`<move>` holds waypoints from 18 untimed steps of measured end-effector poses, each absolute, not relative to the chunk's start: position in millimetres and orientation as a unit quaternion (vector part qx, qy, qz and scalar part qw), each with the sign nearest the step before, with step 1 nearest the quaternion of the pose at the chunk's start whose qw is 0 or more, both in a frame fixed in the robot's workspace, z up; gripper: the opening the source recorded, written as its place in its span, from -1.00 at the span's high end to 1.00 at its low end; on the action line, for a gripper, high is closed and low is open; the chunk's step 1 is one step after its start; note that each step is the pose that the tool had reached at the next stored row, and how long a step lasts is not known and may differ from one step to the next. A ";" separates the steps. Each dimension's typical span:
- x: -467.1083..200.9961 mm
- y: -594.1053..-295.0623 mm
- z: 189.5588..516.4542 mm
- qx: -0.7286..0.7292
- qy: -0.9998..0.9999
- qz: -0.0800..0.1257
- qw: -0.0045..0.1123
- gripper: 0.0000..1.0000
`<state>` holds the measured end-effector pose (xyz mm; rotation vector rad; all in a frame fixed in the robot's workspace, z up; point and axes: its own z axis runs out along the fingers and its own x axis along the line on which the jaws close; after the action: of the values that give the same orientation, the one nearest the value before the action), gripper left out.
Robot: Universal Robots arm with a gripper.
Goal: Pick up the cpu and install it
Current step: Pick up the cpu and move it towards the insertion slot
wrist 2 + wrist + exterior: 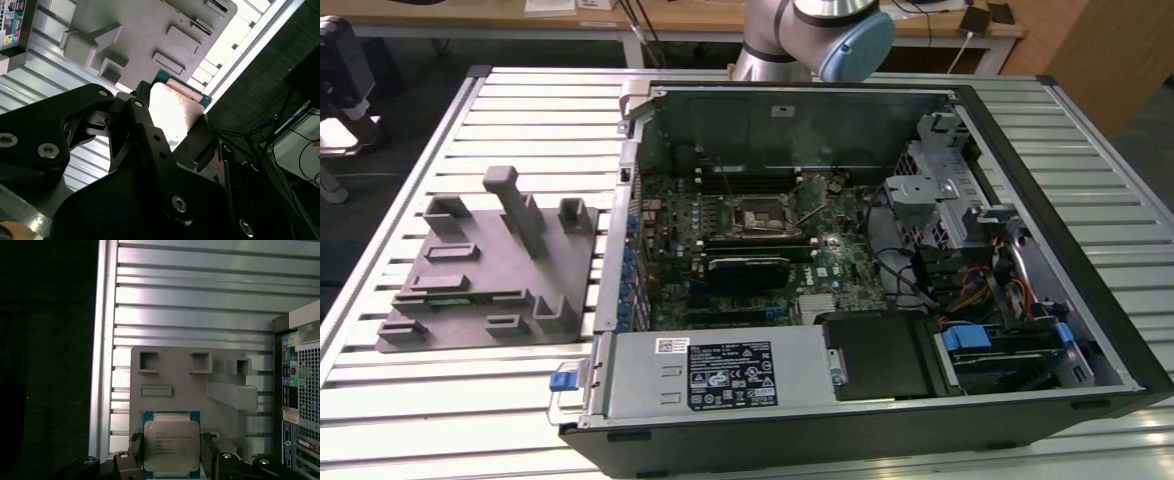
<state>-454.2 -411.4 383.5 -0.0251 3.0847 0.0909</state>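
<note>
Right between the fingers of the gripper (171, 452) sits the cpu (171, 437), pinched by two opposite edges, grey tray (170, 370) beyond it.

One cpu (171, 447), one grey tray (480, 265) — one computer case (801, 125)

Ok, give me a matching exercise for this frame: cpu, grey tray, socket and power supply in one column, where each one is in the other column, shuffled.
1. cpu
2. grey tray
3. socket
4. power supply

a. on the motherboard inside the open case
b. held between the jaws
c. on the slatted table, at the exterior view's left of the case
d. beside the blue handle

Pairs: 1-b, 2-c, 3-a, 4-d
</note>
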 end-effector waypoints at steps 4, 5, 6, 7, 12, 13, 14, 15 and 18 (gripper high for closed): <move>-454.0 -411.4 383.8 -0.008 0.999 0.029 0.028 -0.08; -453.2 -411.4 383.9 -0.008 0.999 0.029 0.027 -0.08; -452.1 -411.4 383.8 -0.008 0.999 0.029 0.028 -0.08; -450.8 -411.4 383.7 -0.008 0.999 0.029 0.028 -0.08; -441.8 -411.4 383.6 -0.008 0.999 0.029 0.028 -0.08; -439.6 -411.4 383.7 -0.008 0.999 0.029 0.028 -0.08; -437.2 -411.4 383.7 -0.008 0.999 0.029 0.028 -0.08; -434.7 -411.4 383.7 -0.008 0.999 0.029 0.028 -0.08; -426.5 -411.4 383.7 -0.008 0.999 0.029 0.028 -0.08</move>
<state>-426.5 -411.4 383.7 -0.0251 3.0849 0.0908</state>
